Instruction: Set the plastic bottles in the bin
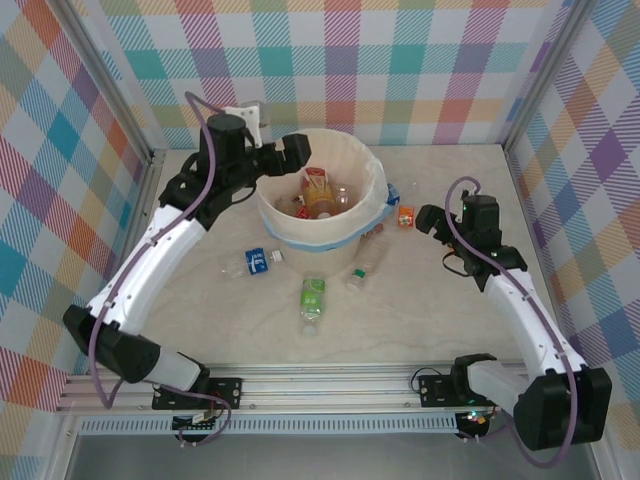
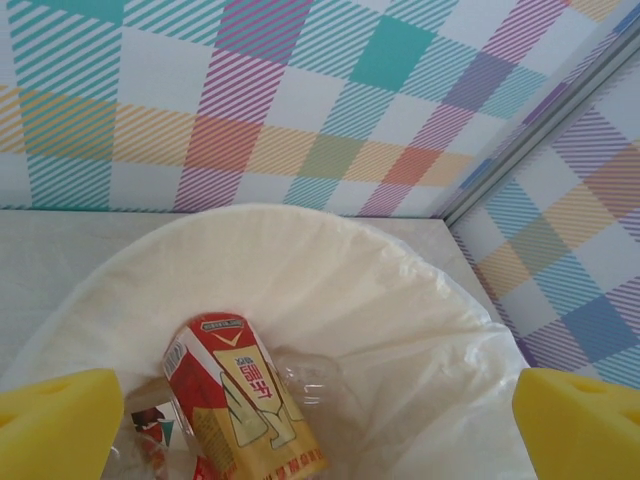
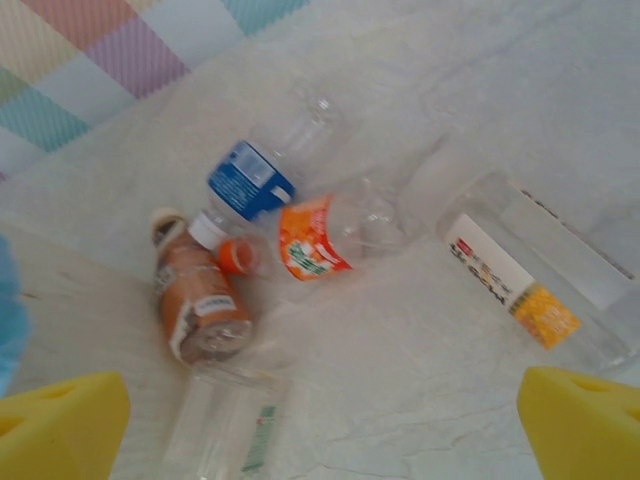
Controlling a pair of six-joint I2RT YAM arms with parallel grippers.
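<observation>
Left gripper (image 1: 300,158): the jaws are held wide over the far-left rim of the bin (image 1: 285,232), with nothing between the pads (image 2: 60,425). A red-and-yellow drink carton (image 2: 245,410) is seen lying on the liner inside.

Right gripper (image 3: 320,430): the jaws are wide and nothing is held. It hangs above a cluster on the table just right of the bin: blue-labelled bottle (image 3: 250,182), orange-labelled bottle (image 3: 315,238) and brown bottle (image 3: 195,305), all touching. A white-and-yellow-labelled bottle (image 3: 520,280) lies apart.

Three more lie near the bin's near side: a blue-banded bottle (image 1: 253,261), a green-labelled bottle (image 1: 313,298) and a clear bottle (image 1: 359,272) with a small green label patch.

Step judged: a pick from the right cluster. The isolated white-and-yellow bottle is best taken first. The pads should be set across its body at mid-length and closed gently, as thin clear plastic is likely to buckle or slip.

Writing: large red characters are noted on the carton's pale yellow panel but could not be read with certainty. Dark lettering on the white label is blurred, and the orange label is illegible.
</observation>
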